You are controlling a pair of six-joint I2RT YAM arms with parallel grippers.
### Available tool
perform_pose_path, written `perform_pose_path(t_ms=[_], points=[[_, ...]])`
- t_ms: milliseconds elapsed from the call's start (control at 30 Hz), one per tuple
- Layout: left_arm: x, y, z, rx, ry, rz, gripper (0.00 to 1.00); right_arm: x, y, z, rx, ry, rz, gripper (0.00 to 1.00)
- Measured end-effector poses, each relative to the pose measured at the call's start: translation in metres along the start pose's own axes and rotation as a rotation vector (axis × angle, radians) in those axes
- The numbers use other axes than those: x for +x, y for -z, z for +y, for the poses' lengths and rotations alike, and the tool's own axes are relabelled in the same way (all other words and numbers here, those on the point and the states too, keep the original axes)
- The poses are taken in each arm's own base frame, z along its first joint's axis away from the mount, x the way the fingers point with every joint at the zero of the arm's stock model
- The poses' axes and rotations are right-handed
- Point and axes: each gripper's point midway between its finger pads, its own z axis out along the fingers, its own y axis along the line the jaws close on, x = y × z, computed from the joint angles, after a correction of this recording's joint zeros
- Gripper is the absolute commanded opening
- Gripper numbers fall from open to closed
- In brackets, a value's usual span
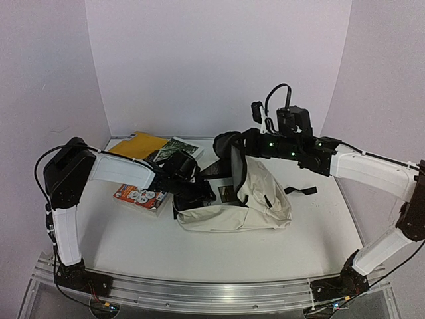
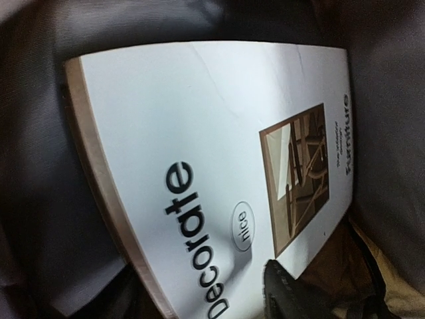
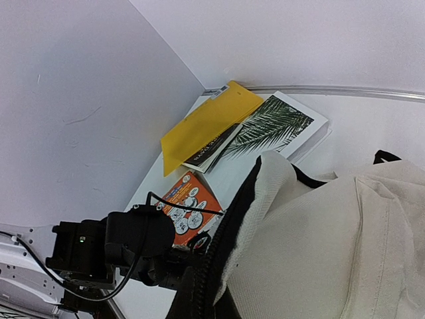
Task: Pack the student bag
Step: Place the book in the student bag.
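The student bag, cream with a black zipper, lies on its side mid-table with its mouth facing left. My right gripper is shut on the bag's upper rim and holds it lifted. My left gripper reaches into the mouth. In the left wrist view a white book titled "Decorate" lies inside against the dark grey lining. One black finger shows over the book's near corner. The other finger is dark beside the book's edge.
Behind the left arm lie a yellow book and a palm-leaf book, overlapping. An orange book sits under the left forearm. A black strap trails right of the bag. White walls close in on three sides.
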Motion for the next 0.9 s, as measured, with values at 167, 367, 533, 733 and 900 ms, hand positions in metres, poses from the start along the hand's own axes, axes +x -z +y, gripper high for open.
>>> perform_pose_path(t_ms=[167, 367, 533, 733, 900], points=[[-0.003, -0.013, -0.014, 0.075, -0.013, 0.012, 0.53, 0.003, -0.003, 0.0, 0.002, 0.0, 0.006, 0.0], [-0.008, -0.019, -0.028, 0.13, -0.024, 0.009, 0.5, 0.009, -0.008, 0.002, 0.0, 0.004, 0.015, 0.0], [-0.016, -0.023, -0.048, 0.191, -0.046, -0.004, 0.48, 0.006, -0.013, 0.008, -0.011, 0.007, 0.009, 0.0], [-0.018, -0.024, -0.07, 0.258, -0.069, -0.011, 0.48, 0.004, -0.016, 0.01, -0.016, 0.01, -0.004, 0.0], [-0.014, -0.034, -0.071, 0.275, -0.066, 0.003, 0.5, 0.001, -0.017, 0.009, -0.006, 0.01, -0.018, 0.0]])
